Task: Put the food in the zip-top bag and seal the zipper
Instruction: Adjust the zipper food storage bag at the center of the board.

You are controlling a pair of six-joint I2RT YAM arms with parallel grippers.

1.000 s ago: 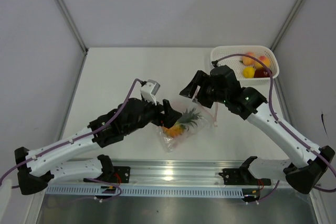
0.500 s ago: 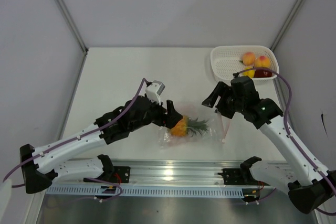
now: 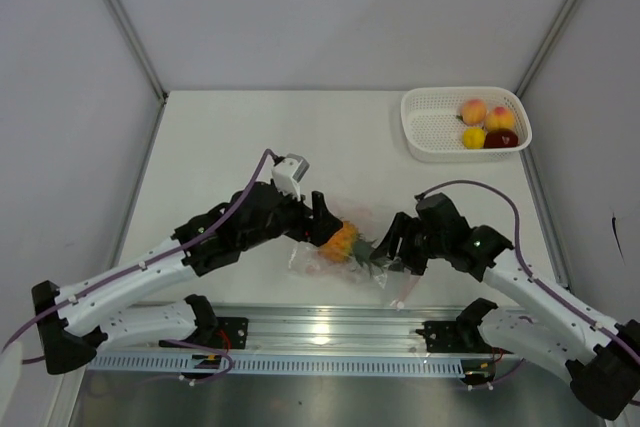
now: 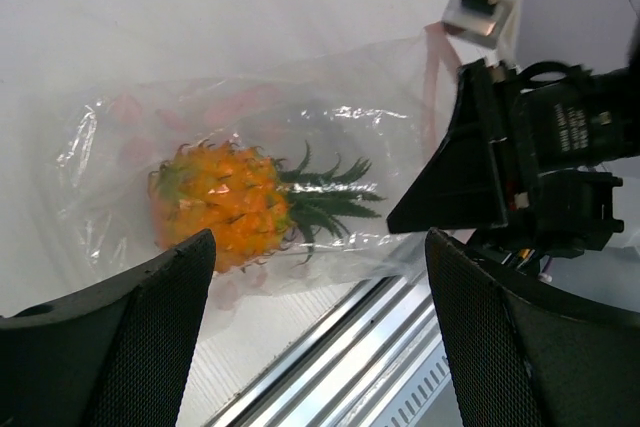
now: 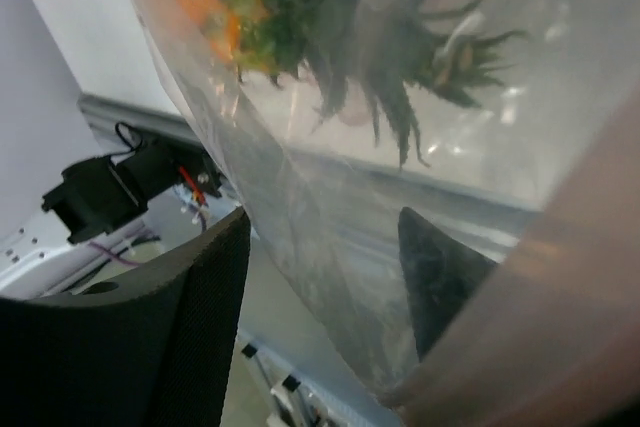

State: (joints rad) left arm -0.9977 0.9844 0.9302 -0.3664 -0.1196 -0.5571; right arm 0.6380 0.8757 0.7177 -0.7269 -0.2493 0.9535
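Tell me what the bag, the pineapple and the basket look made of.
The zip-top bag: thin clear plastic film, glossy and crinkled. The pineapple: probably moulded plastic, bumpy orange body, stiff green crown. The basket: rigid white plastic, mesh walls.

far table (image 3: 250, 137) open | zip-top bag (image 3: 308, 260) hemmed: left gripper (image 3: 326, 226), right gripper (image 3: 381, 254)

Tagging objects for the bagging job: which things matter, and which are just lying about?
Job: zip-top bag; pineapple inside it; peaches, yellow fruit and dark red apple, not yet bagged.
Lying about: white mesh basket holding those loose fruits; metal rail.
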